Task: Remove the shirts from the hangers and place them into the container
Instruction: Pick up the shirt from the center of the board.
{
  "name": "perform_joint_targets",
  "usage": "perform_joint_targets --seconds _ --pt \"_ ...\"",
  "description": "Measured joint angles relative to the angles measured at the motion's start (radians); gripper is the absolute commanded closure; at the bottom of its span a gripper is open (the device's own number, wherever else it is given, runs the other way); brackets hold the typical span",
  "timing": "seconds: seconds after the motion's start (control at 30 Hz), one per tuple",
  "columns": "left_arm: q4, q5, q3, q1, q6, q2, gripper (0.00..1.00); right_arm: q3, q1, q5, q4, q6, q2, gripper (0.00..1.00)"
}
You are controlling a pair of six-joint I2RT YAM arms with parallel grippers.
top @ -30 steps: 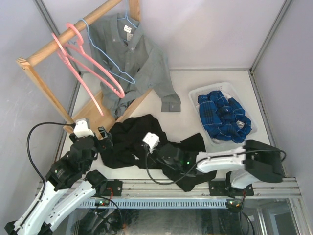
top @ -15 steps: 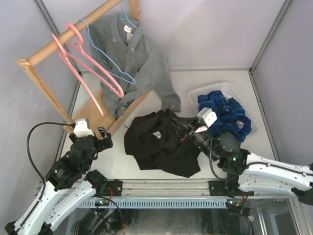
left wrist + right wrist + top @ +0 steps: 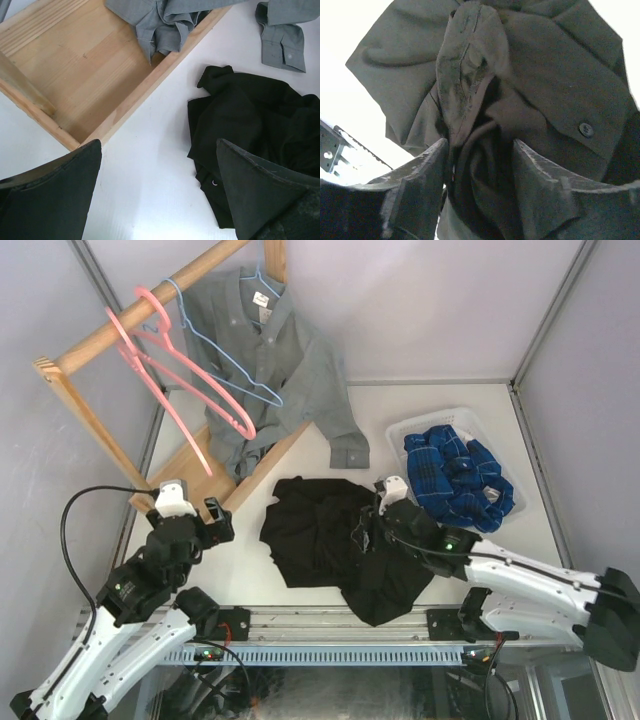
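A black shirt [image 3: 325,530] lies crumpled on the table, left of the container [image 3: 470,422], a white basket holding a blue plaid shirt [image 3: 455,480]. My right gripper [image 3: 368,530] is held above the black shirt's right side. Its jaws are parted, with a fold of the black shirt [image 3: 530,65] bunched loosely between them at the right gripper [image 3: 480,145]. My left gripper [image 3: 212,520] hovers open and empty over bare table; in the left wrist view the left gripper [image 3: 157,145] has the black shirt [image 3: 255,110] just to its right. A grey shirt [image 3: 270,360] hangs on a light-blue hanger [image 3: 262,280].
A wooden rack [image 3: 130,315] stands at the back left, its base frame [image 3: 85,65] on the table ahead of my left gripper. Two empty pink hangers [image 3: 170,390] and an empty light-blue wire hanger [image 3: 215,350] hang from it. The grey sleeve's cuff [image 3: 282,35] rests on the table.
My right gripper dragged the black shirt rightward toward the basket, then parted its jaws. The left arm barely moved.
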Motion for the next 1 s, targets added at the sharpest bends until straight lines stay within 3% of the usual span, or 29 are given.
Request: perform_joint_targets --seconds 0.17,0.23,0.27,0.53,0.67,0.77,0.83,0.93,0.97,1.0 --pt "0.003 0.005 0.000 0.000 0.000 0.010 0.00 0.106 -0.016 -0.083 0.003 0.018 0.247 0.31" --pt "0.003 0.004 0.000 0.000 0.000 0.009 0.00 0.187 -0.009 -0.080 -0.030 0.015 0.356 0.03" --pt "0.003 0.004 0.000 0.000 0.000 0.007 0.00 0.231 -0.003 -0.074 -0.047 0.013 0.411 0.01" --pt "0.004 0.005 0.000 0.002 0.000 -0.002 0.00 0.425 0.072 -0.122 -0.163 -0.046 0.763 0.00" --pt "0.004 0.005 0.000 0.002 0.000 0.002 0.00 0.458 0.125 -0.067 -0.179 -0.066 0.813 0.01" --pt "0.004 0.005 0.000 0.002 0.000 0.005 0.00 0.484 0.140 -0.020 -0.207 -0.069 0.839 0.12" --pt "0.004 0.005 0.000 0.002 0.000 0.005 0.00 0.485 0.147 0.006 -0.212 -0.069 0.843 0.34" --pt "0.004 0.005 0.000 0.002 0.000 0.007 0.00 0.460 0.159 0.045 -0.191 -0.063 0.826 0.53" --pt "0.004 0.005 0.000 0.002 0.000 0.008 0.00 0.454 0.164 0.060 -0.189 -0.062 0.821 0.66" --pt "0.005 0.005 0.000 0.002 0.000 0.011 0.00 0.447 0.172 0.089 -0.185 -0.061 0.816 0.71"
